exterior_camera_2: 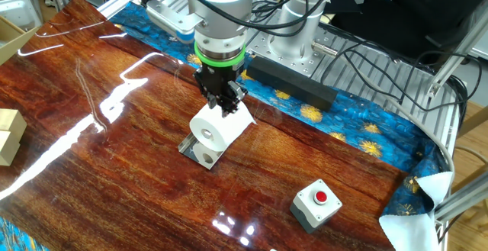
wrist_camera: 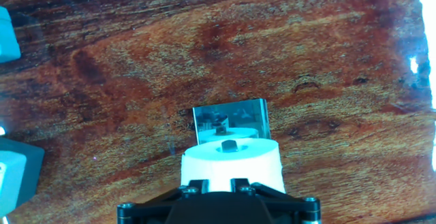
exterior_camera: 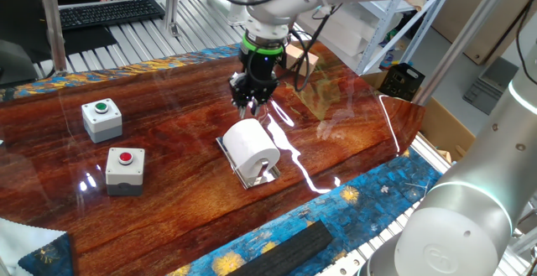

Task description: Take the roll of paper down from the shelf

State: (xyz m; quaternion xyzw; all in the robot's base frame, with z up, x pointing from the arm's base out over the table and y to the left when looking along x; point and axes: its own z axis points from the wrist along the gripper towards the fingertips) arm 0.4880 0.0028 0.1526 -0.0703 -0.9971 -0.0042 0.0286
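Jaws: black two-finger gripper point(exterior_camera: 251, 101) low over the far end of the roll; spread or closed, cannot tell.
Roll: white cylinder of toilet paper with hollow core point(exterior_camera: 251, 145), lying on its side mid-desk, on the shelf.
Shelf: small mirror-bright steel plate with short raised bracket point(exterior_camera: 262, 174), flat on the glossy red-brown wooden desk point(exterior_camera: 185, 196), poking out beyond the roll's near end.
Button boxes: white-grey box with green button point(exterior_camera: 101, 117) and white-grey box with red button point(exterior_camera: 125, 169), toward the left edge, well apart from the roll.
Edges: black bar point(exterior_camera: 285, 248) along the near blue-patterned edge.
Open room: bare wood between roll and boxes, and toward the right edge.
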